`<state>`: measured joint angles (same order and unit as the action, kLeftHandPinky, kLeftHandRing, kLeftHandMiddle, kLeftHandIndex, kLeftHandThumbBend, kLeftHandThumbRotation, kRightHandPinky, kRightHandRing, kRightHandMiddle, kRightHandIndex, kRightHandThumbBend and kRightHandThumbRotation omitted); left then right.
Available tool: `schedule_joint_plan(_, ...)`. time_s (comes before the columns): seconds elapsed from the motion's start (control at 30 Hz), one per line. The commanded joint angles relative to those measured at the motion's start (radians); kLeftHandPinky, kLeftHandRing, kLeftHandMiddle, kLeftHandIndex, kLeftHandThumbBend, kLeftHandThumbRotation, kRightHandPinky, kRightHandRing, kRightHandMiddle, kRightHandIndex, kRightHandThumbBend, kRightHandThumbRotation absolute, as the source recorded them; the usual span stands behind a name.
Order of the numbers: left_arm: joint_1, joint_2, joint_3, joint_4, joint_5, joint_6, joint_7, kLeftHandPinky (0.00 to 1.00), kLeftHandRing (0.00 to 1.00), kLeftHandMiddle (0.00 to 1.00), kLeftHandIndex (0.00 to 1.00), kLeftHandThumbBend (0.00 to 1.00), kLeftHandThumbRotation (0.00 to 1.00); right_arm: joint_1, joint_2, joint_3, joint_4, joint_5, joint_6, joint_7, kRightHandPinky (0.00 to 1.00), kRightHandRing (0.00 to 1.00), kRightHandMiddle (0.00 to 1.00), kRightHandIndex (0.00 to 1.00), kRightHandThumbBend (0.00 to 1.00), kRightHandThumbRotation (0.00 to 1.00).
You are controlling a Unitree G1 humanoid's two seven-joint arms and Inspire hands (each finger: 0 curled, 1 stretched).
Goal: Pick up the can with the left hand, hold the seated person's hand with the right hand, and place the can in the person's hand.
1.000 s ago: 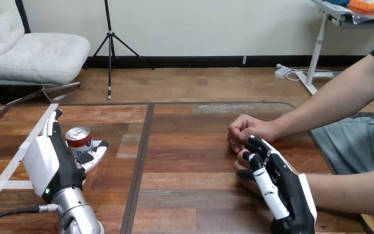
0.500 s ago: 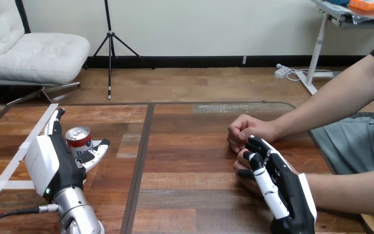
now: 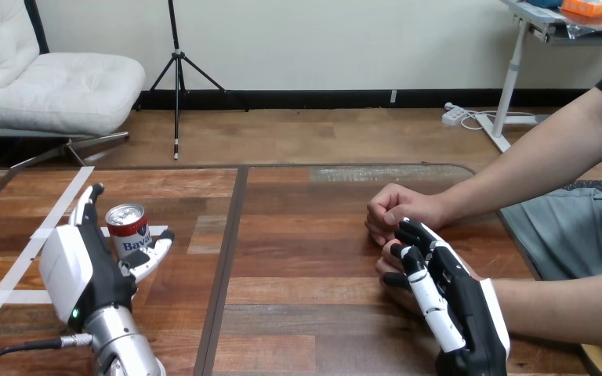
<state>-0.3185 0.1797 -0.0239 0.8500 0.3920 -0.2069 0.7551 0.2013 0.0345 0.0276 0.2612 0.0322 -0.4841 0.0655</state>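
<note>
Can (image 3: 129,229) stands upright on the table (image 3: 298,258). Left hand (image 3: 86,266) brackets it but isn't clenched: fingers straight along the can's left side, thumb just off its near-right side. Right hand (image 3: 455,294), well right of the can, has its fingers open beside the person's hand (image 3: 386,268). My plan is to close thumb and fingers evenly at mid-height so the can doesn't tip. I'll confirm the grip before lifting and hold the right hand steady.
</note>
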Motion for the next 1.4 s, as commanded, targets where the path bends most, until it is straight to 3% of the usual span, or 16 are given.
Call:
schedule_joint_plan(0.0, -0.087, 0.009, 0.001, 0.025, -0.006, 0.009, -0.009, 0.68, 0.81, 0.86, 0.83, 0.77, 0.0, -0.037, -0.006, -0.005, -0.041, -0.002, -0.011, 0.0, 0.79, 0.86, 0.87, 0.85, 0.55, 0.67)
schedule_joint_plan(0.47, -0.128, 0.01, 0.01, 0.066, -0.045, 0.013, -0.039, 0.67, 0.8, 0.85, 0.82, 0.76, 0.0, -0.032, -0.005, -0.009, -0.045, -0.005, -0.011, -0.005, 0.78, 0.85, 0.87, 0.84, 0.57, 0.68)
schedule_joint_plan(1.37, -0.191, 0.014, 0.004, 0.15, -0.059, 0.025, -0.033, 0.64, 0.77, 0.83, 0.81, 0.76, 0.0, -0.027, -0.011, -0.007, -0.047, -0.007, -0.008, 0.001, 0.79, 0.87, 0.87, 0.85, 0.57, 0.67)
